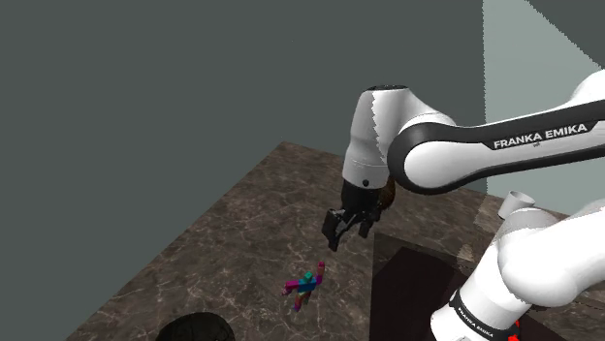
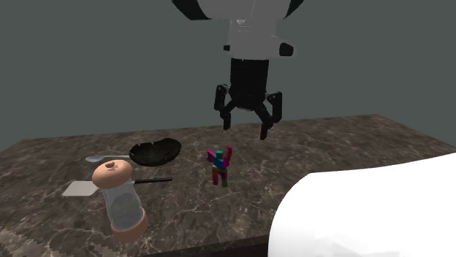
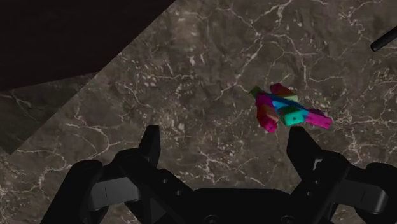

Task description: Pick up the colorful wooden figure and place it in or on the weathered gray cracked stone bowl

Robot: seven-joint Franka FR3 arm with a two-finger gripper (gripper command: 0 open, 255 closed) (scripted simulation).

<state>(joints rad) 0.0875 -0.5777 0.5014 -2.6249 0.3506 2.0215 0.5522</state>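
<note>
The colourful figure (image 1: 305,285) of pink, teal, green and red blocks lies on the dark marble tabletop (image 1: 242,232). My gripper (image 1: 346,233) hangs open above the table, higher than the figure and a little off to its side, holding nothing. In the second exterior view the gripper (image 2: 245,129) hovers above and just right of the figure (image 2: 219,166). The bowl (image 2: 155,151) looks dark, almost black, and sits left of the figure; its rim (image 1: 199,327) shows at the shoulder view's lower edge. In the wrist view the figure (image 3: 286,109) lies beyond one finger (image 3: 302,145) of the gripper (image 3: 226,143).
A glass jar with a terracotta-coloured lid (image 2: 120,196) lies near the table's front edge. A spoon (image 2: 99,158) and a black-handled flat utensil (image 2: 139,180) lie beside the bowl. A large white shape (image 2: 365,212) covers the second exterior view's lower right. A dark grey wall (image 1: 175,87) stands behind.
</note>
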